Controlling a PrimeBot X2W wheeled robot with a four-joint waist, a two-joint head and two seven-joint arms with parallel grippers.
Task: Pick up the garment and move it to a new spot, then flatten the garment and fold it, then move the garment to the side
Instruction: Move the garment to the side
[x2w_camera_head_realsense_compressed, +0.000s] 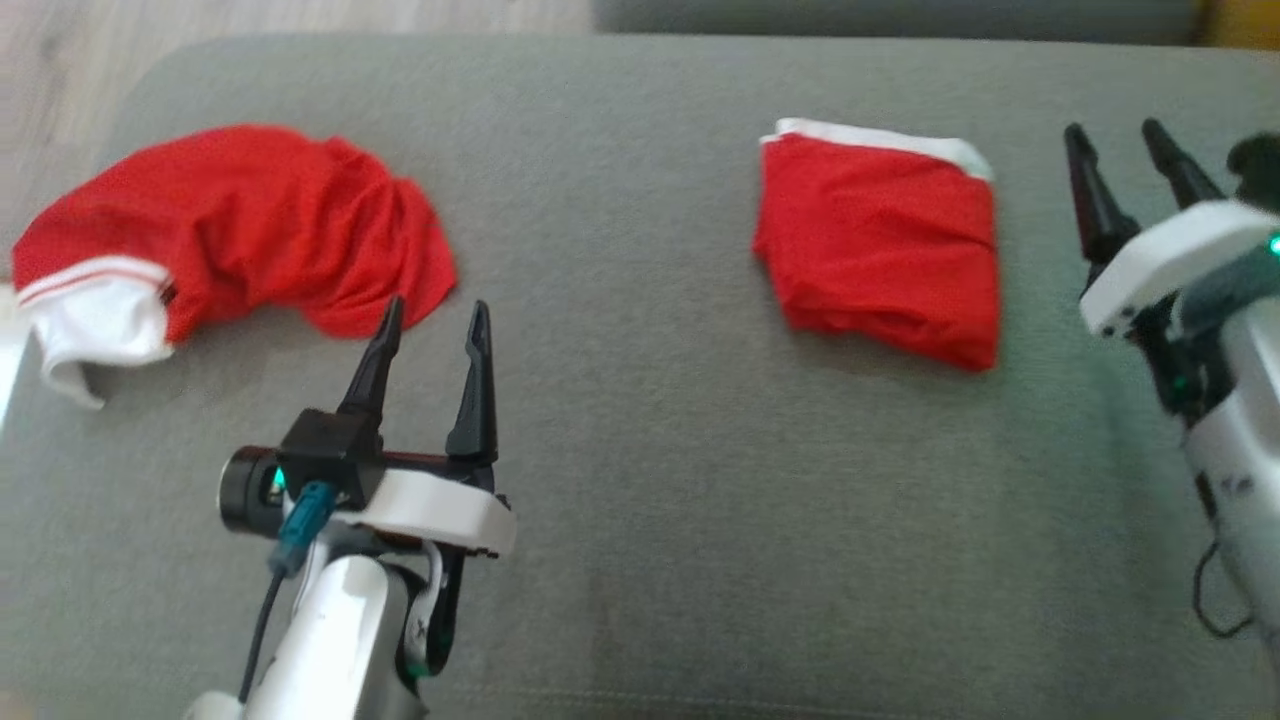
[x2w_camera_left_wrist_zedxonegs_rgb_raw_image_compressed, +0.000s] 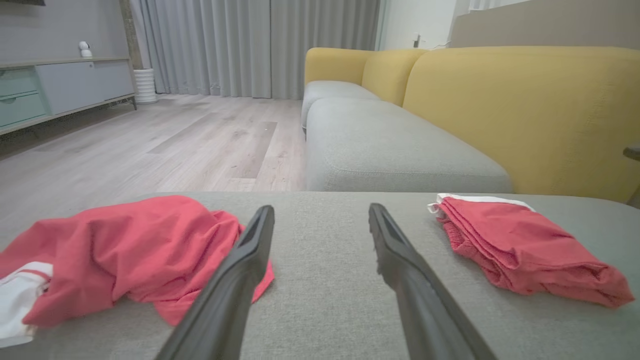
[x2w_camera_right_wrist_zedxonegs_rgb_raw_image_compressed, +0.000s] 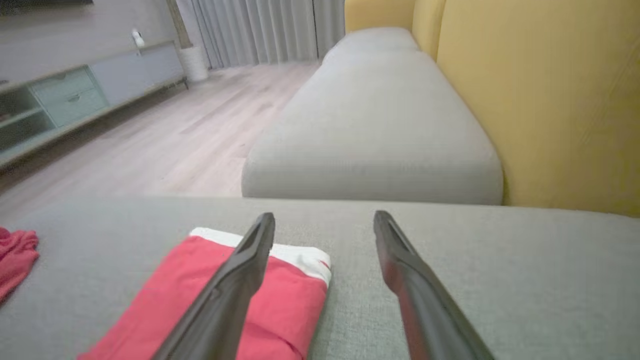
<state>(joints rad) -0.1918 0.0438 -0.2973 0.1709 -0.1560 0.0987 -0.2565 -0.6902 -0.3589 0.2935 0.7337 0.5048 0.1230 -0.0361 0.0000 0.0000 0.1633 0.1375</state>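
Note:
Two red garments with white bands lie on the grey cushion (x2w_camera_head_realsense_compressed: 640, 480). A crumpled garment (x2w_camera_head_realsense_compressed: 230, 225) (x2w_camera_left_wrist_zedxonegs_rgb_raw_image_compressed: 115, 250) sprawls at the left, and its tip shows at the right wrist view's left edge (x2w_camera_right_wrist_zedxonegs_rgb_raw_image_compressed: 15, 257). A folded garment (x2w_camera_head_realsense_compressed: 880, 245) (x2w_camera_left_wrist_zedxonegs_rgb_raw_image_compressed: 525, 250) (x2w_camera_right_wrist_zedxonegs_rgb_raw_image_compressed: 220, 305) rests at the right. My left gripper (x2w_camera_head_realsense_compressed: 435, 315) (x2w_camera_left_wrist_zedxonegs_rgb_raw_image_compressed: 321, 212) is open, its fingertips just short of the crumpled garment's near right edge, nothing between them. Farther right, my right gripper (x2w_camera_head_realsense_compressed: 1115, 130) (x2w_camera_right_wrist_zedxonegs_rgb_raw_image_compressed: 324, 217) stands open to the right of the folded garment, apart from it and holding nothing.
Beyond the cushion's far edge stands a sofa with a grey seat (x2w_camera_left_wrist_zedxonegs_rgb_raw_image_compressed: 380, 145) and yellow backrest (x2w_camera_left_wrist_zedxonegs_rgb_raw_image_compressed: 525, 105). Wooden floor (x2w_camera_left_wrist_zedxonegs_rgb_raw_image_compressed: 150, 145) stretches to the left, with a low cabinet (x2w_camera_left_wrist_zedxonegs_rgb_raw_image_compressed: 55, 85) and grey curtains (x2w_camera_left_wrist_zedxonegs_rgb_raw_image_compressed: 250, 45) at the back.

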